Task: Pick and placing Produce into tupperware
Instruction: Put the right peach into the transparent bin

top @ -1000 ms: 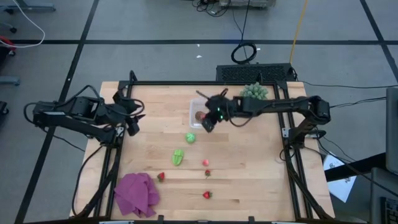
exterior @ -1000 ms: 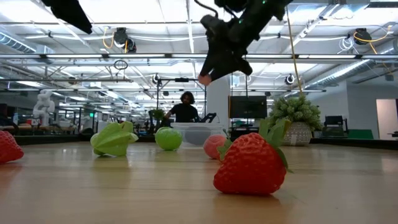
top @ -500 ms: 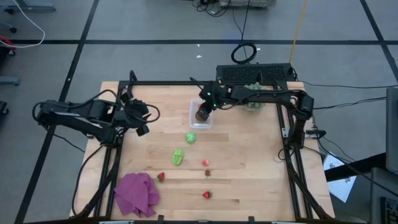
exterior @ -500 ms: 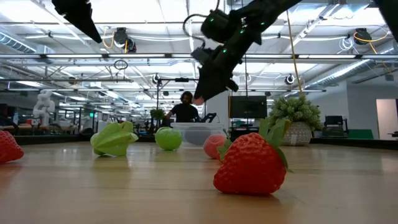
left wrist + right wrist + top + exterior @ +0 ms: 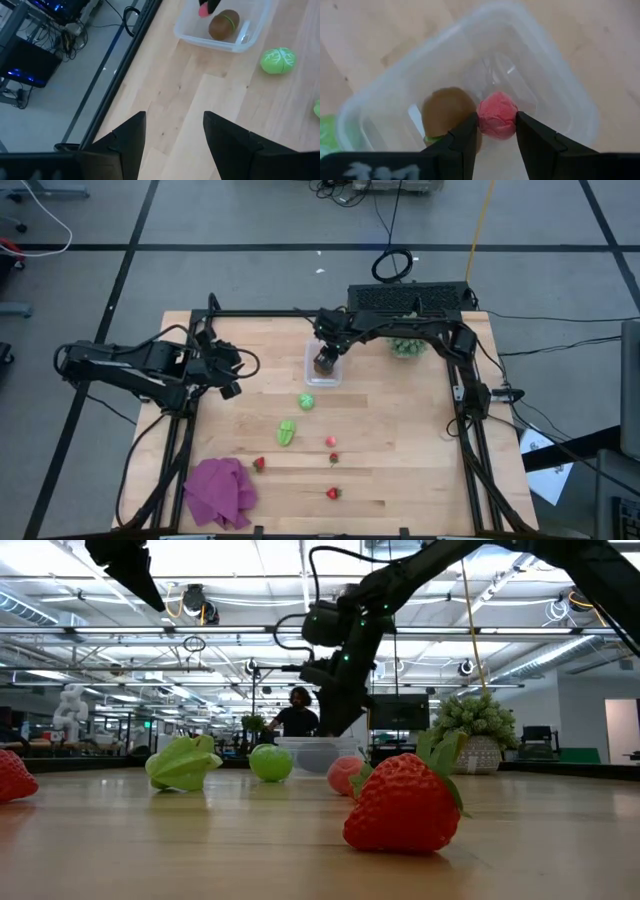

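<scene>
Right gripper [image 5: 496,131] clamped on a small pink-red round fruit [image 5: 497,115], poised over the clear tupperware [image 5: 570,100] beside the brown kiwi [image 5: 448,111] lying inside; from overhead largely hidden by the arm. Left gripper [image 5: 174,134] slightly parted, empty, near the table's left edge. Round green piece [image 5: 306,401] just beside the container; strawberries [image 5: 332,493] well apart.

clear rounded plastic tupperware [image 5: 560,85] holds a brown oval kiwi [image 5: 447,107]; a small pink-red ball [image 5: 497,115] hangs pinched above it.
</scene>
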Robot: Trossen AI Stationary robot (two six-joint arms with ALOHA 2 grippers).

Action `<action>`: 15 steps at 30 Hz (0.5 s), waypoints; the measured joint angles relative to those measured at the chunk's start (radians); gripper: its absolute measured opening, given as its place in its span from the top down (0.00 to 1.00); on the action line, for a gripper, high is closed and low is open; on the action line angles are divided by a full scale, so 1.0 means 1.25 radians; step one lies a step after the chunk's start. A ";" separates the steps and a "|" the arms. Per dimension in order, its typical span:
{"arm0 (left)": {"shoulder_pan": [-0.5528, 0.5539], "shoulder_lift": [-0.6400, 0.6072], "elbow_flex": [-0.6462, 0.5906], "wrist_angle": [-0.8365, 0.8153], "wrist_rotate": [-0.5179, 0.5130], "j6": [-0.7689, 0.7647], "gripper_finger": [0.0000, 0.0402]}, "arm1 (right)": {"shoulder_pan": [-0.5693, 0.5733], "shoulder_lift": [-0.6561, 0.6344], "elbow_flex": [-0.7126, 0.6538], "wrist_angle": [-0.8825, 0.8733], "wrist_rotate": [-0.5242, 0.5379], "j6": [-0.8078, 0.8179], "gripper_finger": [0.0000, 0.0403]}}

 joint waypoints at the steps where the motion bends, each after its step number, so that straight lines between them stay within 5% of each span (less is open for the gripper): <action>1: 0.000 0.000 0.000 0.000 0.001 0.000 0.49 | 0.000 0.002 0.000 -0.008 0.000 0.000 0.71; 15: 0.000 -0.001 0.000 0.000 0.001 -0.001 0.49 | -0.005 0.003 -0.001 -0.032 0.000 -0.009 0.71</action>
